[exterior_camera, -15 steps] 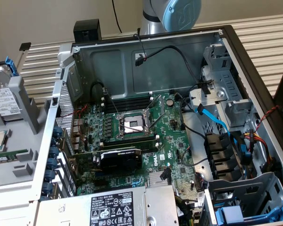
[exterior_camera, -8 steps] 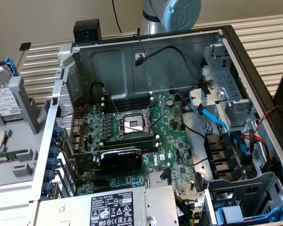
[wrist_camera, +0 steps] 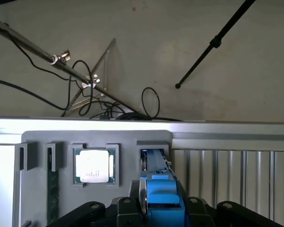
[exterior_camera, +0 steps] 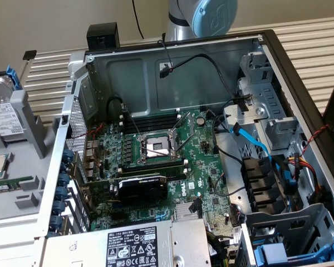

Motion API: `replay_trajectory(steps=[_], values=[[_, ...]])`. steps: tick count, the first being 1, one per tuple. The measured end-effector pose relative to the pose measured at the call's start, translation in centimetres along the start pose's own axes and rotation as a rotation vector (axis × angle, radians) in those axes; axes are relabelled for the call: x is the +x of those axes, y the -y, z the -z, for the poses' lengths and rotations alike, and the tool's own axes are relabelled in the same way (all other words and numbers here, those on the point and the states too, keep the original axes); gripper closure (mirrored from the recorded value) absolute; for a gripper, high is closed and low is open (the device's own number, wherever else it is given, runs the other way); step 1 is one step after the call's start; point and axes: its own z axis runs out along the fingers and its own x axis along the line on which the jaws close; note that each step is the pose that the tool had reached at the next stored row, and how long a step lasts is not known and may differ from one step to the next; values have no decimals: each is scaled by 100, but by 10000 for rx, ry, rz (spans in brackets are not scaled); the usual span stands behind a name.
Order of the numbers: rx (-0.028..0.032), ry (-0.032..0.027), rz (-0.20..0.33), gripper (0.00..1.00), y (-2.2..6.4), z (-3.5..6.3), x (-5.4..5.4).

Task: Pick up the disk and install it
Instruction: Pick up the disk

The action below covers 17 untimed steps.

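Disk (wrist_camera: 156, 163) sits edgewise in the tray (wrist_camera: 128, 142), jaws gripping its blue frame (wrist_camera: 163, 198). A tilted pull could jam it.

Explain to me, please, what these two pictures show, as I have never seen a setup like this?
This is one robot arm working beside an open computer case. The exterior view comes from a camera off the arm. It looks into the case, at the green motherboard and the grey power-supply box. At that view's left stands a grey holder with spare parts, among them the disk, a hard drive in a blue frame.

The wrist view comes from a camera on the arm's wrist, looking past the black gripper at the same holder. A processor chip lies flat in its pocket. The disk stands on edge in its slot, close against the gripper. I cannot tell whether it is gripped.
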Motion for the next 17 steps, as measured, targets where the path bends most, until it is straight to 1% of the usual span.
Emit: replay_trajectory(steps=[3, 5, 10, 17], values=[[25, 1, 1, 63, 0, 10, 0], [30, -4, 0, 63, -2, 26, -2], [72, -48, -1, 63, -14, 131, -8], [161, -79, -3, 63, -35, 320, -12]])
